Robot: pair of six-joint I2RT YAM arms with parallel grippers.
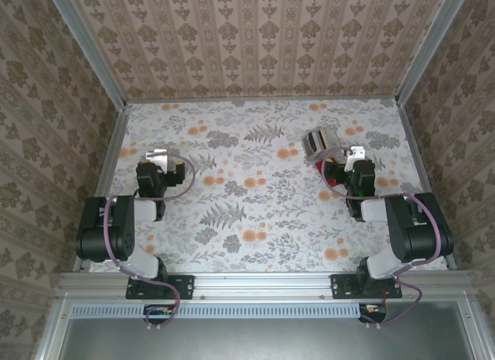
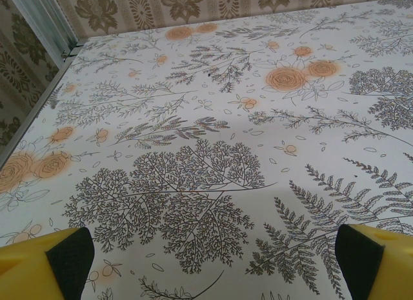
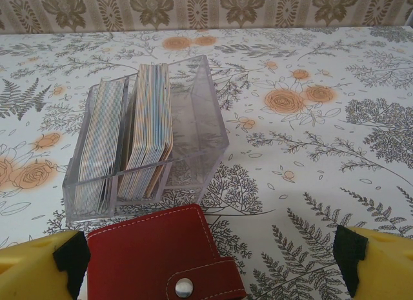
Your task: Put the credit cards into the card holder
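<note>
Floral-printed covering with grey ferns and orange roses spreads over the flat table (image 1: 263, 213), which is boxed in by walls (image 1: 255, 35) of brown damask wallpaper. On the table's left side the left gripper (image 2: 213, 268) hangs above bare tabletop; its yellow fingers (image 2: 61, 264) with black pads are spread wide, nothing between them and nothing touching them. On the right side the right gripper (image 3: 210, 258) is likewise spread wide and grips nothing. Under it lies the small red leather-like card holder (image 3: 155, 248), folded shut and flat on the table, its tab with a silver snap stud (image 3: 184, 288) facing up. The card holder sits in the gap between the right fingers (image 3: 64, 264), its edge right up against the pad on the left of the wrist view; whether they touch I cannot tell. It lies well apart from the other pad. Just beyond the card holder stands a clear plastic box (image 3: 200, 129), tilted back. The thin credit cards (image 3: 151, 129) stand on edge in it, in two packed stacks parted by a clear divider. From above, the box (image 1: 319, 142) and the card holder (image 1: 331, 172) sit close together ahead of the right arm.
</note>
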